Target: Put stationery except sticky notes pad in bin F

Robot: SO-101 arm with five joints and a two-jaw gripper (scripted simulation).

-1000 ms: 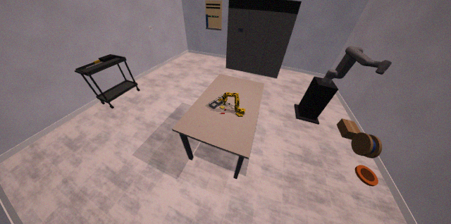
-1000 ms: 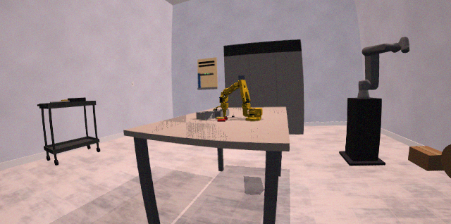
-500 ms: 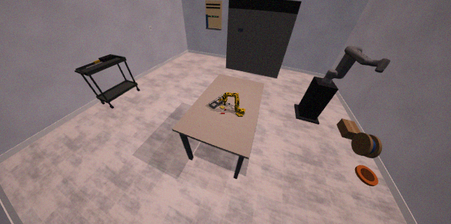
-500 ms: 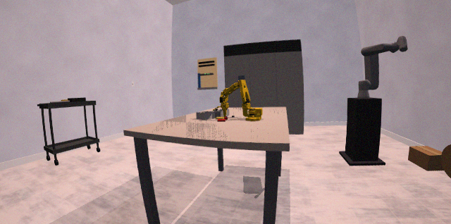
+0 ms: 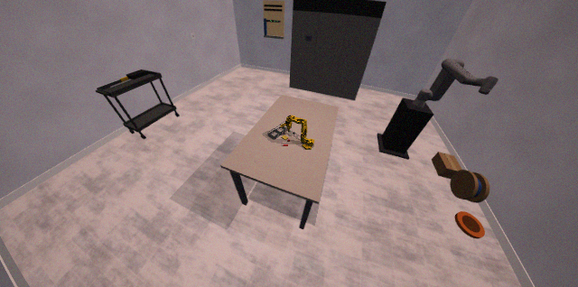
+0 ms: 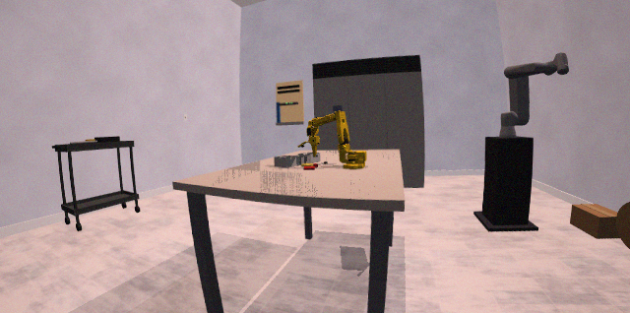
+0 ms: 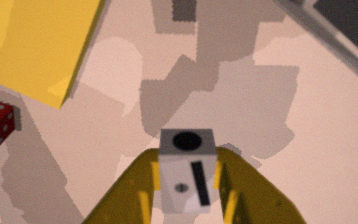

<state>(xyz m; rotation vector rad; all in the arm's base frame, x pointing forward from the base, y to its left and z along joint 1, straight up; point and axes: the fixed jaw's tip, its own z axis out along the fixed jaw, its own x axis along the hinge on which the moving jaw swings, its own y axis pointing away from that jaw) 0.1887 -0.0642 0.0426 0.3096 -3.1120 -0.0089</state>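
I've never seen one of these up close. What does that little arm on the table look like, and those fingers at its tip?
The arm is small and bright yellow with dark joints, built of blocky segments on a squat yellow base. No loose cables or markings are visible. In the wrist view the gripper shows two broad, olive-yellow fingers with brighter yellow strips along their inner faces.

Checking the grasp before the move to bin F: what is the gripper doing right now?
Gripper: closed on the small grey pencil sharpener, held above the table.
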